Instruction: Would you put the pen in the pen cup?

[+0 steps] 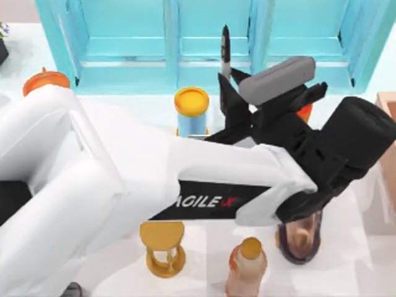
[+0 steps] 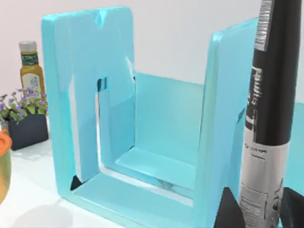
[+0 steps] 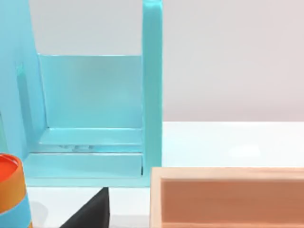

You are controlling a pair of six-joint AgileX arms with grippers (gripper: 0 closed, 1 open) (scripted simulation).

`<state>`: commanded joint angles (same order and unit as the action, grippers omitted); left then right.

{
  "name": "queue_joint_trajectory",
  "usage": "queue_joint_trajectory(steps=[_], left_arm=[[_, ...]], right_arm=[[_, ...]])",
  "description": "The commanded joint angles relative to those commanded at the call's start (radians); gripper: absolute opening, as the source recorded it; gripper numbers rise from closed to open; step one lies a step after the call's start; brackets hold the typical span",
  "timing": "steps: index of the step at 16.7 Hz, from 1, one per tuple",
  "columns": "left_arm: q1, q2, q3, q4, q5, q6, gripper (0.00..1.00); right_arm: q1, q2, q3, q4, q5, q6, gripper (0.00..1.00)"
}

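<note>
One glossy black pen (image 1: 226, 46) with a silver printed label stands upright, clamped between the left gripper (image 1: 226, 93)'s dark fingers (image 2: 230, 209) directly in front of the smooth turquoise rack (image 1: 204, 37) of open slots. Just in front of that rack sits a light-blue cylinder (image 1: 192, 111) with a yellow top. An amber bottle (image 2: 30, 66) and a dark pot of purple flowers (image 2: 23, 118) stand beside the rack. A peach box (image 3: 228, 197) lies near the rack's right end.

There is one pen (image 1: 225, 46), one turquoise rack (image 1: 210, 37), one hourglass (image 1: 163, 247), two bottles (image 1: 246, 267) (image 2: 30, 66), one plant pot (image 2: 27, 128) and one wooden box (image 3: 228, 197).
</note>
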<state>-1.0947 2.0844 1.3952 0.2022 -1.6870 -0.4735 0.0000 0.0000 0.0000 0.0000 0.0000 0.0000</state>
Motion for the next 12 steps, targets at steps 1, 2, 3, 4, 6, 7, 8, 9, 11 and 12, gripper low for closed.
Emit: queue_joint_trajectory(steps=[1, 2, 3, 4, 6, 7, 8, 9, 11, 12], left_arm=[[0.000, 0.000, 0.000, 0.000, 0.000, 0.000, 0.00], [0.000, 0.000, 0.000, 0.000, 0.000, 0.000, 0.08], [0.000, 0.000, 0.000, 0.000, 0.000, 0.000, 0.15], [0.000, 0.000, 0.000, 0.000, 0.000, 0.000, 0.23], [0.000, 0.000, 0.000, 0.000, 0.000, 0.000, 0.38], [0.000, 0.000, 0.000, 0.000, 0.000, 0.000, 0.45], [0.000, 0.000, 0.000, 0.000, 0.000, 0.000, 0.53], [0.000, 0.000, 0.000, 0.000, 0.000, 0.000, 0.60], [0.000, 0.000, 0.000, 0.000, 0.000, 0.000, 0.75], [0.000, 0.000, 0.000, 0.000, 0.000, 0.000, 0.83]], right_arm=[[0.000, 0.000, 0.000, 0.000, 0.000, 0.000, 1.00], [0.000, 0.000, 0.000, 0.000, 0.000, 0.000, 1.00], [0.000, 0.000, 0.000, 0.000, 0.000, 0.000, 1.00], [0.000, 0.000, 0.000, 0.000, 0.000, 0.000, 1.00], [0.000, 0.000, 0.000, 0.000, 0.000, 0.000, 1.00], [0.000, 0.000, 0.000, 0.000, 0.000, 0.000, 1.00], [0.000, 0.000, 0.000, 0.000, 0.000, 0.000, 1.00], [0.000, 0.000, 0.000, 0.000, 0.000, 0.000, 1.00], [0.000, 0.000, 0.000, 0.000, 0.000, 0.000, 1.00], [0.000, 0.000, 0.000, 0.000, 0.000, 0.000, 1.00]])
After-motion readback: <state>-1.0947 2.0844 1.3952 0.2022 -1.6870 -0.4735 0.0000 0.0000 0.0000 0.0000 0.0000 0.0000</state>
